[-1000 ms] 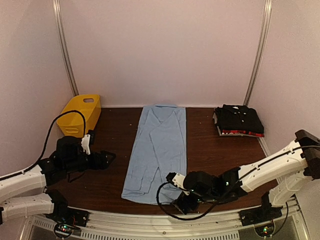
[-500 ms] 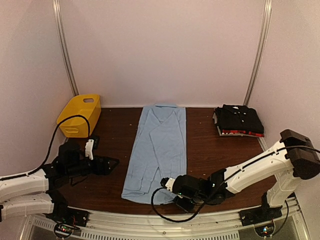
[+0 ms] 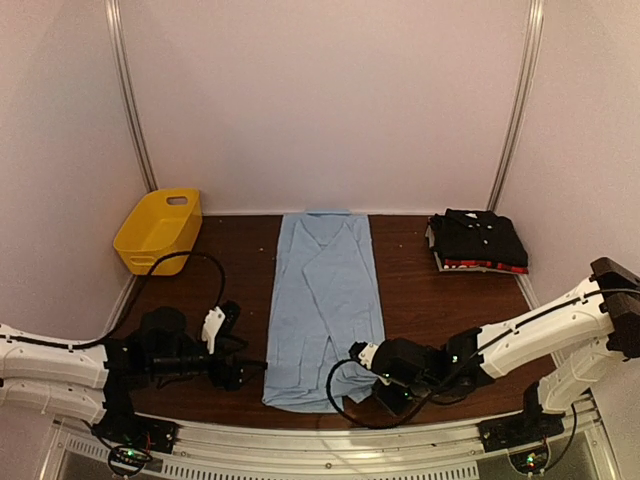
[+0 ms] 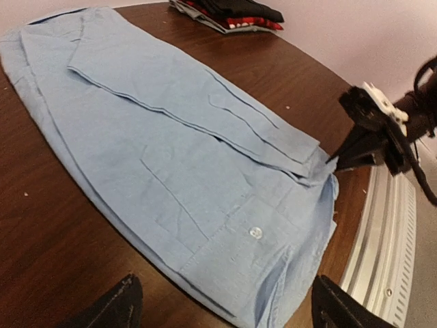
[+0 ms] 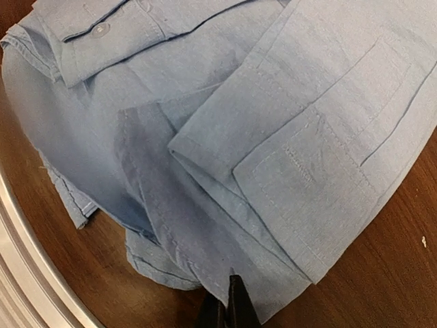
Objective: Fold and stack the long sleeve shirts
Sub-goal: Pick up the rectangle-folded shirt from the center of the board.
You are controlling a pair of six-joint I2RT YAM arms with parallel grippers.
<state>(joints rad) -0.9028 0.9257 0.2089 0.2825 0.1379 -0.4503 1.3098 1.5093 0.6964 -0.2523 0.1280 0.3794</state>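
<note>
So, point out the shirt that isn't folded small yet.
The light blue shirt, laid out long down the middle of the table. The black shirt and red-edged one under it are folded and stacked far right.

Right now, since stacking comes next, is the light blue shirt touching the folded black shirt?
Apart. The top external view shows a strip of bare table between the light blue shirt and the folded black shirt.
</note>
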